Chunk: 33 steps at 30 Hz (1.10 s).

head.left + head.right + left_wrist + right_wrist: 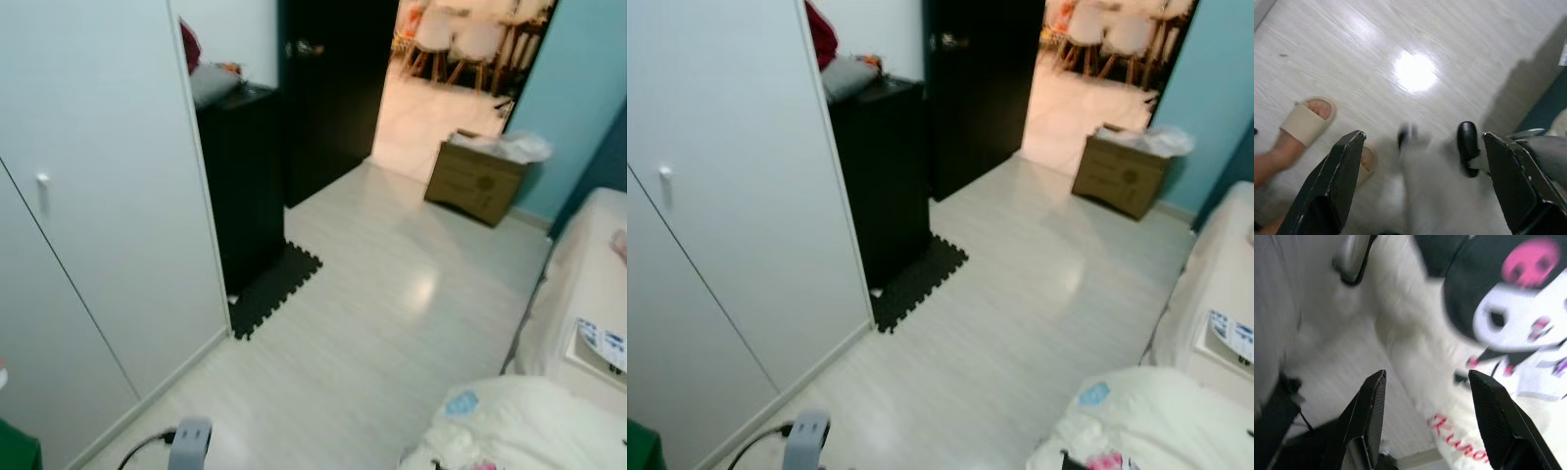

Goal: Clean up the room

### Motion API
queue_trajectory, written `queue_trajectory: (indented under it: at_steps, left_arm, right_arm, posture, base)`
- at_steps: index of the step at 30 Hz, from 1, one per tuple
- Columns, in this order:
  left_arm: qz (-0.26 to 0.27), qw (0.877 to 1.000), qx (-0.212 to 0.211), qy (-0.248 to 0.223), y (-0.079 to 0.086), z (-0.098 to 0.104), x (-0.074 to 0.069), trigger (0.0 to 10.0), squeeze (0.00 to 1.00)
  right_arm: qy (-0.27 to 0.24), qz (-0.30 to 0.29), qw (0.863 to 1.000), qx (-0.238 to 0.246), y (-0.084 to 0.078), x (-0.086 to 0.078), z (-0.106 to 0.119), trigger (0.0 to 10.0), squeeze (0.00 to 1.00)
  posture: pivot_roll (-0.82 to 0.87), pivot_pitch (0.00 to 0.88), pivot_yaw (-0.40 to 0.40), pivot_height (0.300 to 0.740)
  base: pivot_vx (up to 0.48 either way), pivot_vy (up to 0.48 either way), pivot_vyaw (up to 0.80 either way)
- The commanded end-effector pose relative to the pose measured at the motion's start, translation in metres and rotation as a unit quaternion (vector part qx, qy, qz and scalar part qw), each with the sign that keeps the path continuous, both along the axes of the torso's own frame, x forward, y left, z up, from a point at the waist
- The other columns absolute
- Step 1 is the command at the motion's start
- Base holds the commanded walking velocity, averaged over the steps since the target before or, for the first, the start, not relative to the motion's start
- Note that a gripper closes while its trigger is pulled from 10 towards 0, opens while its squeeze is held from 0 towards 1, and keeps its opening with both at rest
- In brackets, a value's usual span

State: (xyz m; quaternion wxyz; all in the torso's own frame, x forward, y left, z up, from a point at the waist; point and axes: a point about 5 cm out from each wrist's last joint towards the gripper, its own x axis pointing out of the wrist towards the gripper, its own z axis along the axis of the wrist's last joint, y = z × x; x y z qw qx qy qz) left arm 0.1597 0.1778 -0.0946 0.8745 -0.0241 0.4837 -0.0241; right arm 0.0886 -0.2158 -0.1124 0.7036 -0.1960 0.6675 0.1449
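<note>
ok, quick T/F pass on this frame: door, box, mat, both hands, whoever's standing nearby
1. The dark door is shut. False: it stands open onto a room with chairs.
2. A cardboard box sits on the floor by the blue wall. True.
3. The black foam mat lies under the box. False: it lies at the black cabinet.
4. The left hand is open. True.
5. The right hand grips the white cartoon-print fabric. False: open, holding nothing.
6. A sandalled foot stands on the floor. True.
</note>
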Motion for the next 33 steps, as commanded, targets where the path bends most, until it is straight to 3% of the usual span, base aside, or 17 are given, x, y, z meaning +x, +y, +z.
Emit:
queue_trajectory:
  at_steps: [1, 4, 13, 22, 26, 31, 33]
  left_arm:
    - [0.001, 1.000, 0.009, 0.014, 0.006, -0.002, -0.007, 10.0, 0.00]
    - [0.002, 1.000, 0.009, 0.015, 0.007, -0.003, -0.008, 10.0, 0.00]
    - [0.007, 1.000, 0.011, 0.021, 0.010, -0.004, -0.013, 10.0, 0.00]
    - [0.003, 1.000, 0.010, 0.020, 0.008, -0.004, -0.011, 10.0, 0.00]
    - [0.002, 1.000, 0.007, 0.019, 0.005, -0.004, -0.010, 10.0, 0.00]
    - [0.001, 1.000, -0.003, 0.012, -0.003, -0.003, -0.006, 10.0, 0.00]
    - [-0.022, 1.000, -0.004, 0.009, -0.007, -0.002, -0.002, 10.0, 0.00]
  right_arm:
    - [0.002, 0.011, 1.000, 0.005, 0.005, -0.001, -0.001, 10.0, 0.00]
    - [-0.001, 0.010, 1.000, 0.005, 0.005, 0.000, -0.001, 10.0, 0.00]
    - [-0.010, -0.002, 1.000, 0.006, 0.007, 0.001, -0.001, 10.0, 0.00]
    - [-0.024, -0.006, 1.000, -0.002, 0.005, 0.003, -0.001, 10.0, 0.00]
    - [-0.040, -0.005, 0.999, -0.011, 0.003, 0.007, 0.000, 10.0, 0.00]
    - [-0.058, -0.027, 0.998, -0.016, -0.003, 0.014, 0.003, 10.0, 0.00]
    - [-0.074, -0.037, 0.996, -0.035, -0.016, 0.020, 0.007, 10.0, 0.00]
  posture:
    - [-0.08, 0.000, -0.028, 0.740]
    - [-0.07, 0.000, -0.030, 0.740]
    - [-0.07, 0.000, -0.028, 0.740]
    - [-0.08, 0.000, -0.026, 0.740]
    - [-0.08, 0.000, -0.028, 0.740]
    - [-0.08, 0.000, -0.031, 0.740]
    - [-0.09, 0.000, -0.021, 0.740]
  base:
    - [0.368, 0.000, -0.74]
    - [0.371, 0.000, -0.73]
    - [0.372, 0.000, 0.00]
    - [0.370, 0.000, -0.69]
    - [0.373, 0.000, 0.00]
    - [0.372, 0.000, 0.00]
    - [0.371, 0.000, -0.76]
